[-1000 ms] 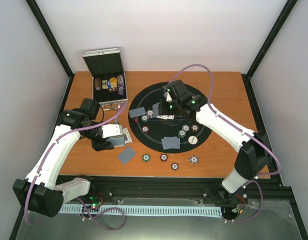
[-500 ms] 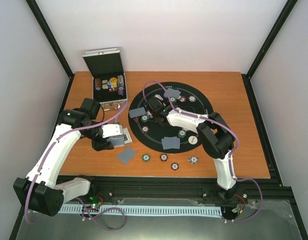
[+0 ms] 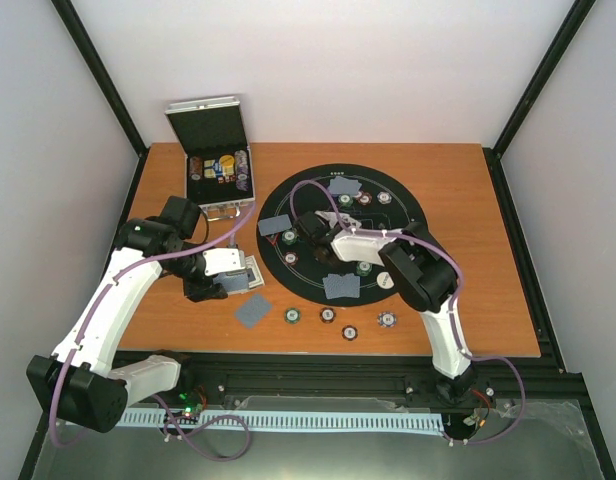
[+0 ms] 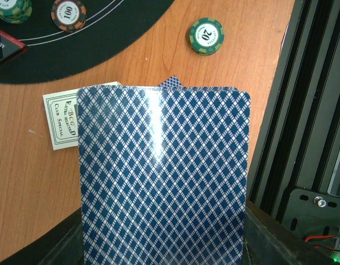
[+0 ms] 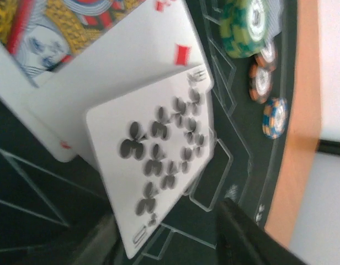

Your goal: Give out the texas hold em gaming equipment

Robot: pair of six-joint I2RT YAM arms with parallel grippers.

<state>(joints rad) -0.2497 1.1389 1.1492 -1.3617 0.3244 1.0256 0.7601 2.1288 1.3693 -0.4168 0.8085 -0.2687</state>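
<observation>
The white face-up playing card with black clubs is tilted above the middle of the round black felt mat, partly over a face-up court card in red, yellow and blue; the right hand is over them with its fingers apart, and whether the clubs card touches either finger I cannot tell; around the mat, grey-blue-backed playing cards lie at three places, each near small round striped poker chips, and a white button disc sits at the mat's near right; a fourth face-down card lies on the orange-brown wooden desk just off the mat, with four more chips in a loose row towards the near edge; the left hand is clamped on a thick deck of blue diamond-backed cards left of the mat, above a small white printed paper slip; further back, the open silver hinged case holds more chips; I judge the job well along: the places have cards and chips, and shared cards are going down in the centre; what seems left is more centre cards from the deck and whatever in the case is meant for the players
</observation>
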